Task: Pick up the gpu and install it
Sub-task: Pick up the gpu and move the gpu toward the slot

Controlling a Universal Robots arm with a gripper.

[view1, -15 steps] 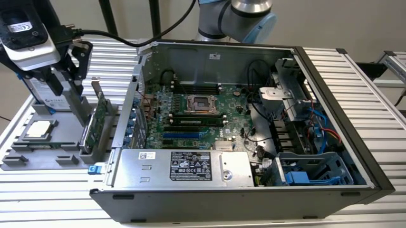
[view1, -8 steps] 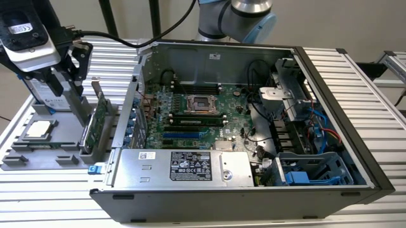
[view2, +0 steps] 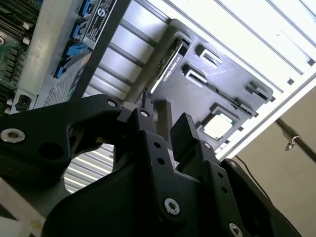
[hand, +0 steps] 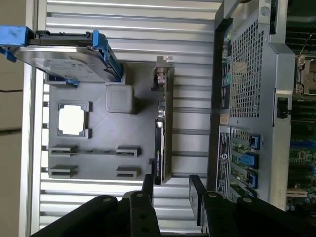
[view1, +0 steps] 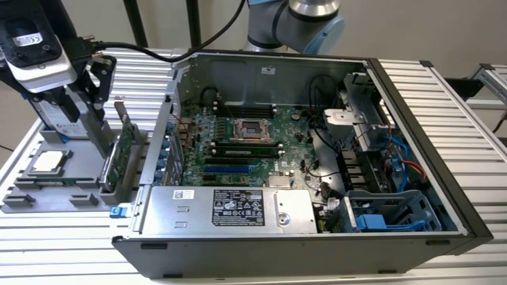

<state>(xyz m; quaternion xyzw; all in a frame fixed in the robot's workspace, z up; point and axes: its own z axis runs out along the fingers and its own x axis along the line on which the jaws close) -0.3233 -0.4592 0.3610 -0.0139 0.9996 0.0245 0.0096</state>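
The gpu [view1: 120,155] stands on its edge in a slot of the grey tray [view1: 40,199], at the exterior view's left beside the open computer case. Its green board faces the case. In both wrist views I see it edge-on as a thin dark card [hand: 161,133] [view2: 165,74], in the first with a silver bracket at its far end. My gripper [view1: 103,142] hangs over the tray next to the card. Its two black fingers [hand: 148,186] stand apart, roughly in line with the card's near end and apart from it. The gripper [hand: 173,190] [view2: 165,129] is open and holds nothing.
A silver hard drive in a blue frame [hand: 64,57] and a square silver CPU chip [hand: 72,119] also sit in the tray. The case [view1: 317,252] lies on its side with the motherboard [view1: 237,148] exposed, and its rear wall [hand: 232,98] is close beside the card.
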